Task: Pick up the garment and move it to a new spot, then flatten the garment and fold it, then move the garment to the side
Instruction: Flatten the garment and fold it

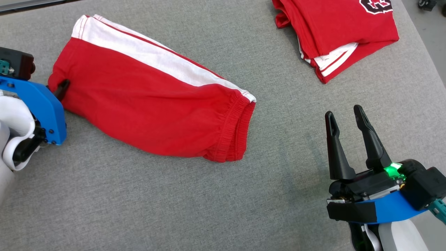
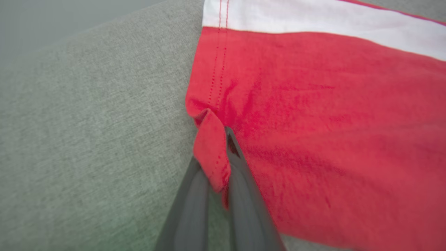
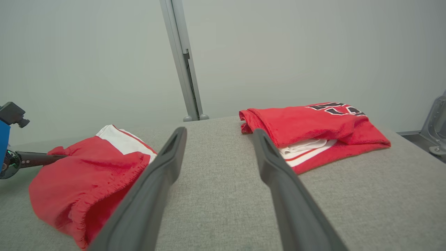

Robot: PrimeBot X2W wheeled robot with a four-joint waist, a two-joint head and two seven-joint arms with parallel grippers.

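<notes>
Red shorts with a white side stripe lie folded lengthwise on the grey table, the elastic waistband toward the right. My left gripper is at the left hem corner, shut on the shorts; the left wrist view has a red hem flap pinched between the two fingers. My right gripper stands open at the lower right, apart from the waistband, nothing between its fingers. In the right wrist view the shorts lie to the left of the spread fingers.
A folded red garment with white trim and a dark logo sits at the table's back right, also seen as the folded garment in the right wrist view. A metal post rises behind the table. The table's right edge drops off near the far right.
</notes>
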